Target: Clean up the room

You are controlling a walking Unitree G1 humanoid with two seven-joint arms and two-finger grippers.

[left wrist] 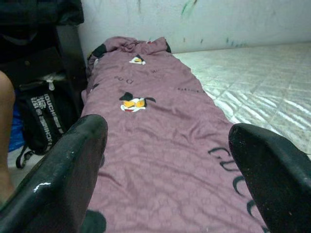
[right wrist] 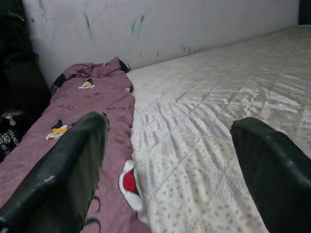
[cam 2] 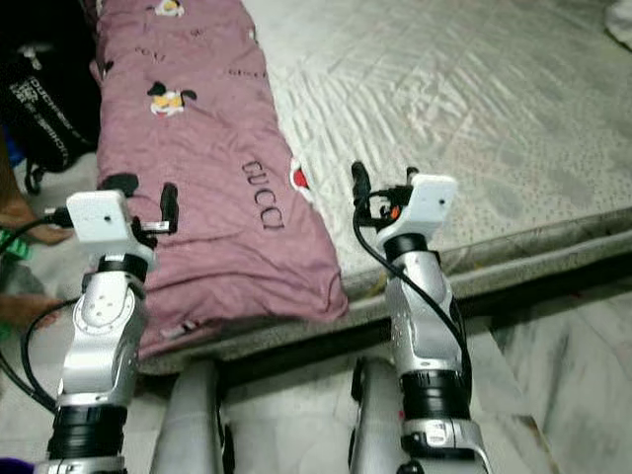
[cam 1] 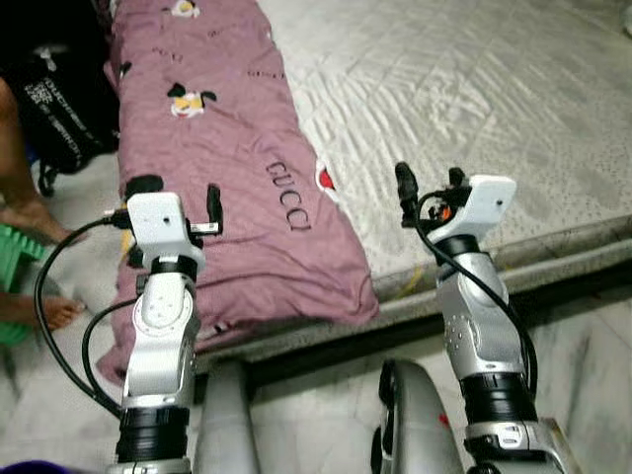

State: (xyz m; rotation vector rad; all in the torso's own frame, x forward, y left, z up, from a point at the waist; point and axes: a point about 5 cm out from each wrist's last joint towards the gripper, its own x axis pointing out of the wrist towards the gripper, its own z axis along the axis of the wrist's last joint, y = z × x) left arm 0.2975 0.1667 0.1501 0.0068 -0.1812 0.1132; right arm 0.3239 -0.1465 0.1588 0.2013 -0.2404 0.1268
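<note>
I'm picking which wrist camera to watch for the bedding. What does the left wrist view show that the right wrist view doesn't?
Left wrist alone: most of a black backpack with white lettering beside the bed, and a person's leg at the frame edge. Right wrist alone: a broader stretch of bare quilted mattress and a red and white patch at the blanket's edge. Both: the mauve blanket with cartoon prints, the marked wall, and open black fingers.

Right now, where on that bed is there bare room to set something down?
The wide bare stretch of grey quilted mattress, to the right of the purple blanket, ahead of the right claw. The blanket strip under the left claw is covered; beside it stand a black bag and a person's feet.
</note>
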